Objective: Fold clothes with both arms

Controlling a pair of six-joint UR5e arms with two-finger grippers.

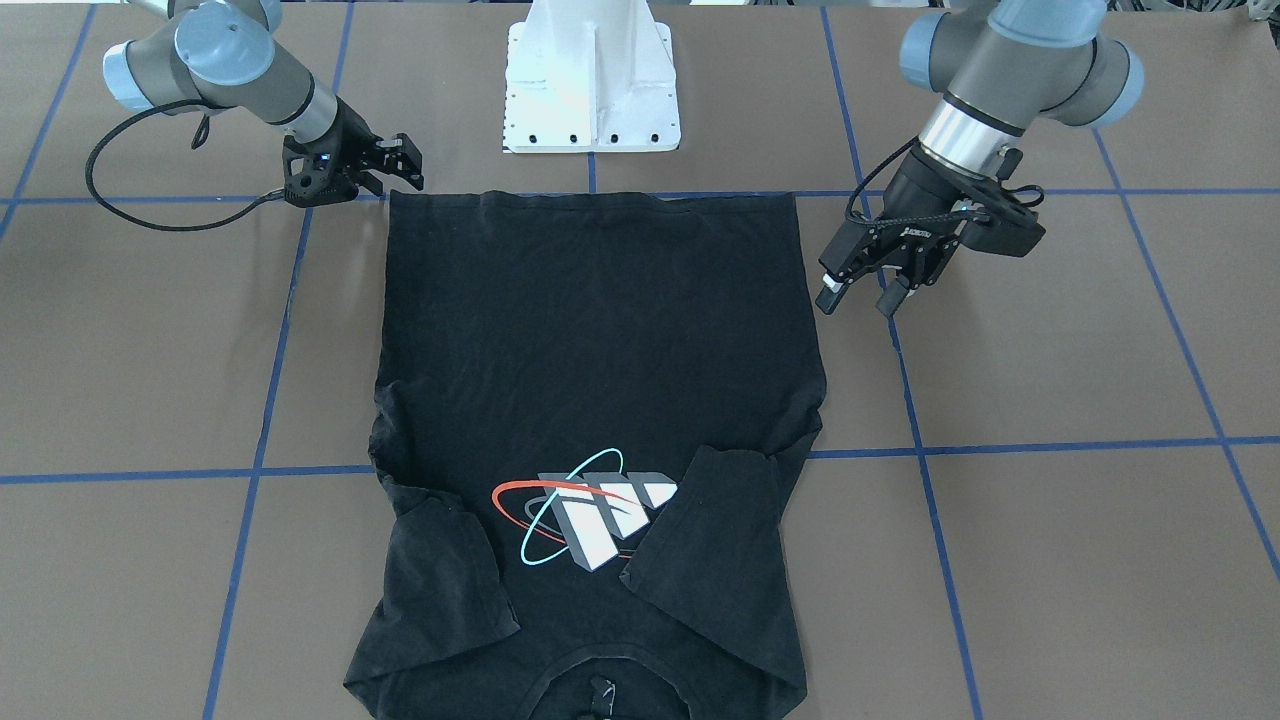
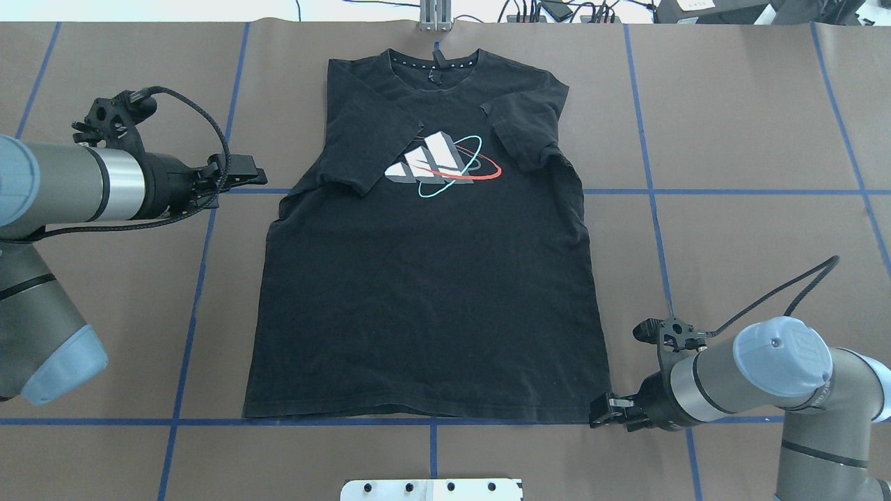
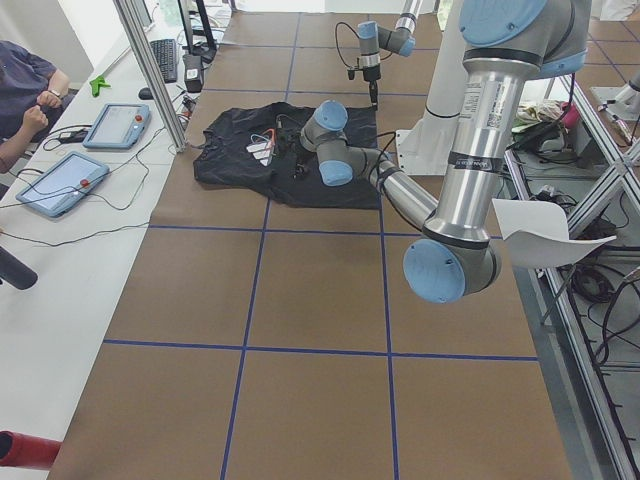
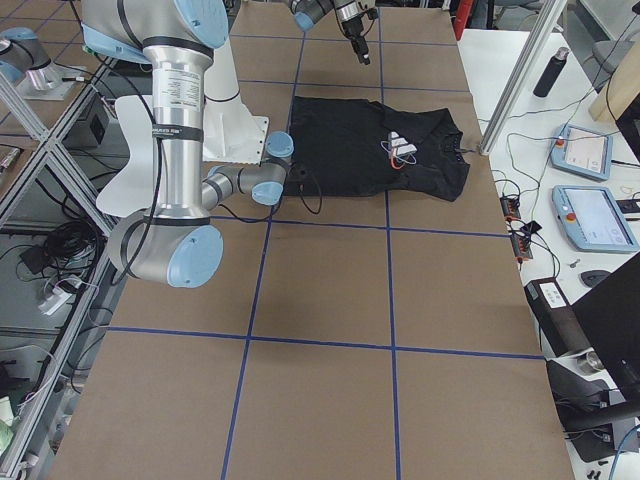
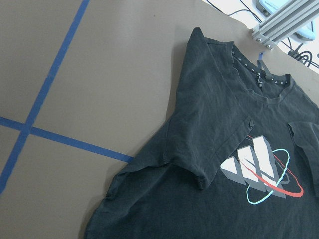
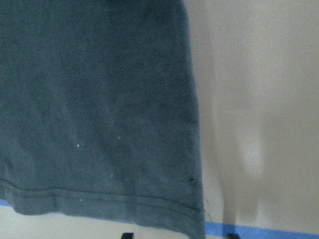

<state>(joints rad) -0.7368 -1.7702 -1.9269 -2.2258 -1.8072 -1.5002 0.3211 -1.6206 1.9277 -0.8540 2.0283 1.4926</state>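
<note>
On the tabletop (image 1: 1050, 560), in the front-facing view: black T-shirt (image 1: 600, 330) spread flat, logo (image 1: 590, 515) side up, both sleeves (image 1: 700, 540) folded in over the chest; hem (image 1: 590, 197) toward the robot's base, collar (image 1: 600, 665) at the far side, so the long axis straight away from the robot; right end effector (image 1: 405, 165) low at the hem corner on its own side, fingers apart, holding nothing; left end effector (image 1: 860, 298) raised above the tabletop, off the shirt's side edge and not touching, fingers also apart and empty.

From overhead: right end effector (image 2: 602, 410) touching or almost touching the right hem corner, pointed along the hem line; left end effector (image 2: 247, 170) further up, level with the folded left sleeve, a strip of bare tabletop between; the right arm clearly the nearer one to the cloth.

From the two side views: shirt between both arms; too small there to judge any fingers.

From the left wrist: shirt ahead and to the right, folded sleeve and logo in sight; no fingers in frame.

From the right wrist: hem corner close below, two dark fingertips (image 6: 127, 235) at the lower edge set apart, the corner between them; blurred, so contact impossible to confirm.

Probably next a pinch on this corner by the right arm, the left arm first needing to travel to the shirt; fold likely along the long axis, hem toward collar.
</note>
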